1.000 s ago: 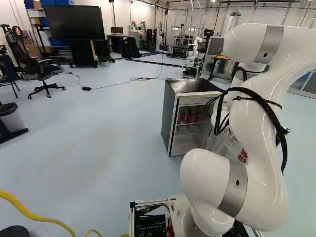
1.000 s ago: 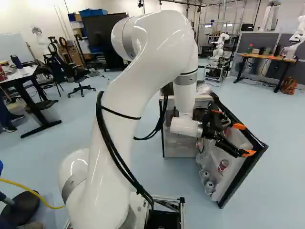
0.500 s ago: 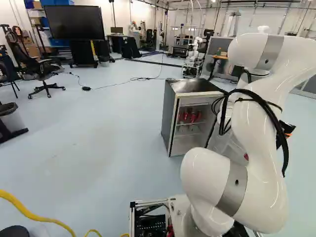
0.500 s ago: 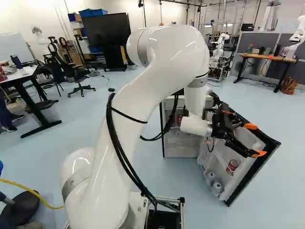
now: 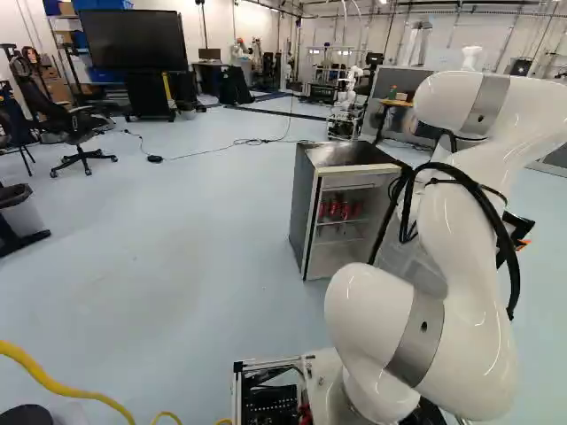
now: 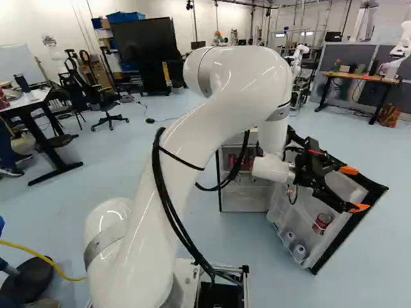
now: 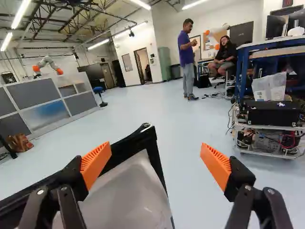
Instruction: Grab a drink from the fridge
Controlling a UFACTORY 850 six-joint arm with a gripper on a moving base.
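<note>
A white robot arm (image 6: 192, 138) reaches toward a small fridge (image 5: 304, 208) on a pale blue floor (image 5: 177, 248); the fridge stands right of the middle in the left base view. Its door (image 6: 332, 247) hangs wide open, angled out beyond the arm in the right base view.

The black gripper (image 6: 354, 188) is by the upper part of the door. In the wrist view its two fingers, with orange pads (image 7: 96, 164), stand wide apart — open, with nothing gripped. The door's dark top corner shows between and ahead of them, nearer one finger than the other.

The drinks are in the fridge: several red ones (image 5: 341, 210) sit side by side on an inner shelf. A red can (image 6: 322, 222) rests low in the door rack, near two pale round items (image 6: 289, 237) — too small to identify.

Farther back are an office chair (image 5: 78, 133), a large black screen (image 5: 135, 41) and a wooden-topped table (image 6: 359, 77). A yellow cable (image 5: 55, 382) curves across the floor in the left base view's near corner.
</note>
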